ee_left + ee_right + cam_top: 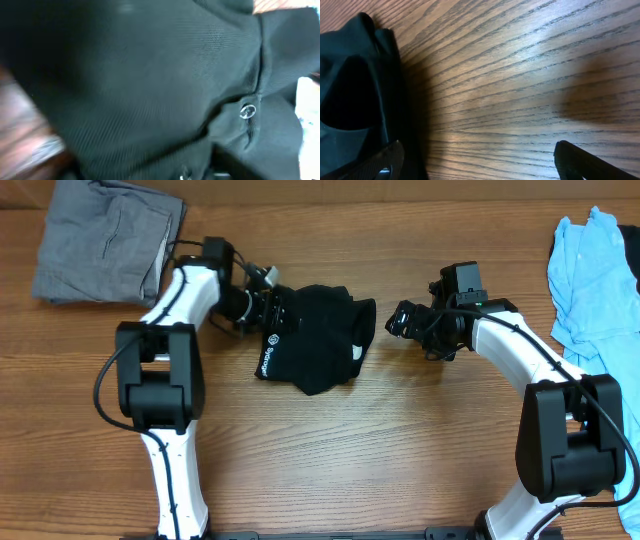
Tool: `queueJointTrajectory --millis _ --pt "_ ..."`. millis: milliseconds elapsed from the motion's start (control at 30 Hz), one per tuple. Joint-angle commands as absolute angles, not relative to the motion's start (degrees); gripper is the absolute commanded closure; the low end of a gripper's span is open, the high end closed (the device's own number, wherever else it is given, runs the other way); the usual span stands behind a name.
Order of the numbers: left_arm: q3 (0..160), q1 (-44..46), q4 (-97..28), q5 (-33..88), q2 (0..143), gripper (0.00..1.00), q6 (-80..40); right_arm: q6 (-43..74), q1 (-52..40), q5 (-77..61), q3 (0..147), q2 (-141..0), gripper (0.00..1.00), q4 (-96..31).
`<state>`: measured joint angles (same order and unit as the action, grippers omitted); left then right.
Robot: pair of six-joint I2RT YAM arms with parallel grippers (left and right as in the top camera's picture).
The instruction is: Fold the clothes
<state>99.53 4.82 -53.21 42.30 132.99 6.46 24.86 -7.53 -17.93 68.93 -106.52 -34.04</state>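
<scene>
Overhead view: a wooden table [330, 460] seen from above. The black shirt [315, 345] lies crumpled in a loose heap at upper centre, not yet folded, with white lettering [268, 358] along its left edge. The left gripper [268, 302] sits against the heap's upper left edge, touching the cloth. The right gripper [402, 320] hangs just beside the heap's right edge, apart from it. A grey folded garment [100, 245] lies at upper left and a light blue shirt [595, 270] at the right edge, both well apart from the heap.

Left wrist view: black fabric fills nearly the whole frame, with a small button [247, 111] at centre right. The claw's fingers are hidden, so I cannot tell whether it is wide or closed on cloth.

Right wrist view: bare wood grain, with the shirt bunched at the left. Two dark fingertips [387, 157] show at the bottom corners, spread wide, holding nothing.

Risks, as a judgement: the heap is bunched in layers, so a pinch could catch several at once and drag the whole shirt instead of spreading it. With only one claw on the cloth, a pull may slide the shirt across the smooth wood.
</scene>
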Motion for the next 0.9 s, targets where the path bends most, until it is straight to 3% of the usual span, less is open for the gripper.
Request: queueJointTrajectory --millis 0,33,100,133,467,700,867 --pt "98.43 7.07 -51.94 37.93 133.82 0.64 2.74 25.34 -7.40 -17.61 68.62 -106.85 0.00 -33.67" --pt "98.45 7.42 -51.64 36.21 133.82 0.67 1.67 25.34 -7.40 -17.61 68.62 -106.85 0.00 -33.69" --pt "98.45 7.97 -51.55 33.10 133.82 0.91 1.17 25.34 -7.40 -17.63 68.62 -106.85 0.00 -33.69" --pt "98.48 8.08 -51.51 32.12 133.82 0.95 1.08 25.34 -7.40 -17.63 68.62 -106.85 0.00 -33.69" --pt "111.68 2.79 -57.76 20.45 133.80 0.96 1.72 25.32 -7.40 -17.61 68.62 -106.85 0.00 -33.67" --pt "123.48 -1.19 -60.18 15.51 133.80 0.96 12.67 25.34 -7.40 -17.63 68.62 -106.85 0.00 -33.71" --pt "126.19 -2.26 -58.19 5.61 133.80 0.96 18.28 25.39 -7.40 -17.63 68.62 -106.85 0.00 -33.71"
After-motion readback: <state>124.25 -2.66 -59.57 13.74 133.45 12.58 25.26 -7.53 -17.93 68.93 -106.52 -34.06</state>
